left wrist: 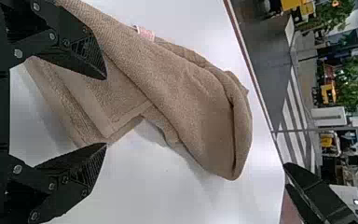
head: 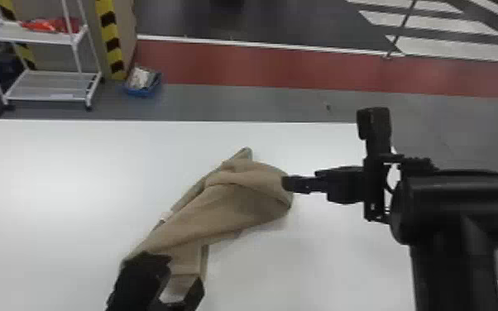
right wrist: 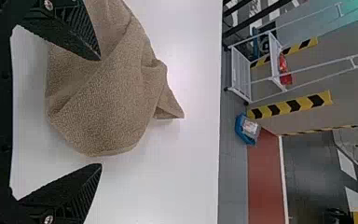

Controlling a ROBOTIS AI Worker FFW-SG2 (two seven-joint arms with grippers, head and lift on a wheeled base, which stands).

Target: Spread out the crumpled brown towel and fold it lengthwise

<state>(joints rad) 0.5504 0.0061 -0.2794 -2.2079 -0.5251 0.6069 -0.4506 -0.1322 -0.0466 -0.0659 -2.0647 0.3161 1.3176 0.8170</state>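
A white table point(head: 53, 178) spreads across the head view, smooth and pale with soft patches of glare, its far edge running nearly straight and its far left corner rounded. The brown towel point(head: 235, 206) lies crumpled in the middle part, a long, slanting heap with one narrow peak pointing at the far edge and a rounded bulge toward the right edge; a small pale tag point(head: 165, 216) sits along its left side. At the towel's near end is the left gripper point(head: 173, 271), its fingers spread, with cloth showing between them. The right gripper point(head: 284, 183) comes in from the right edge's side, its tips at the bulge in the head view; the right wrist view shows its fingers wide apart. Beyond the far edge, grey floor point(head: 260, 103) meets a broad red strip point(head: 281, 66) bordered by a white line, then darker ground point(head: 260, 20) painted with white bars point(head: 430, 22). Out past the far left corner stands a white rack point(head: 47, 37) with something red point(head: 51, 25) on its upper shelf, and next to it a yellow-and-black striped post point(head: 110, 39); a blue bin point(head: 140, 91) holding whitish stuff sits by its foot. Leafy plants point(left wrist: 347, 93) show in the left wrist view's background.
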